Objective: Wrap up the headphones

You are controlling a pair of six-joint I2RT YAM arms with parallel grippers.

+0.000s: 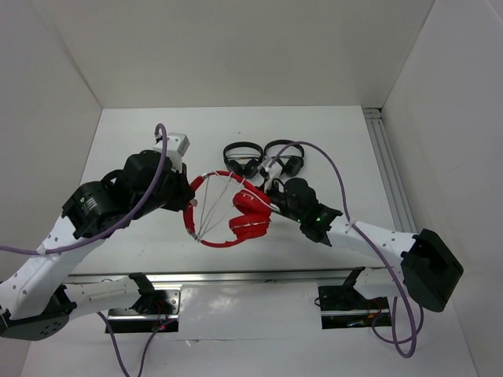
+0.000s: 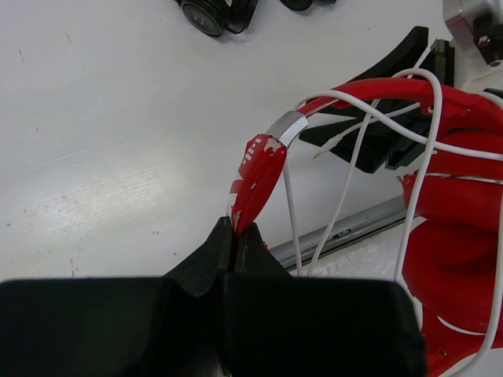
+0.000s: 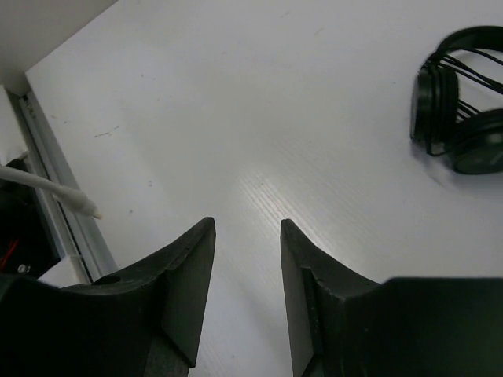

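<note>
Headphones [image 1: 250,220] mid-frame look half wrapped, cable [image 2: 430,149] crossing the band [image 2: 255,177] my left gripper [image 2: 233,239] pinches; right gripper [image 3: 247,271] gapes empty; more winding remains.

Legible text, labels, brands, numbers, signs: none is showing anywhere, neither on the headphones [image 1: 247,216] nor on the tabletop [image 1: 141,133].

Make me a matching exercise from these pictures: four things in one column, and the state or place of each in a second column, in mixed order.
1 left gripper
2 right gripper
3 white cable
4 black headphones

A open, holding nothing
B two pairs, side by side
C shut on the red headband
D looped across that headband

Pairs: 1-C, 2-A, 3-D, 4-B
</note>
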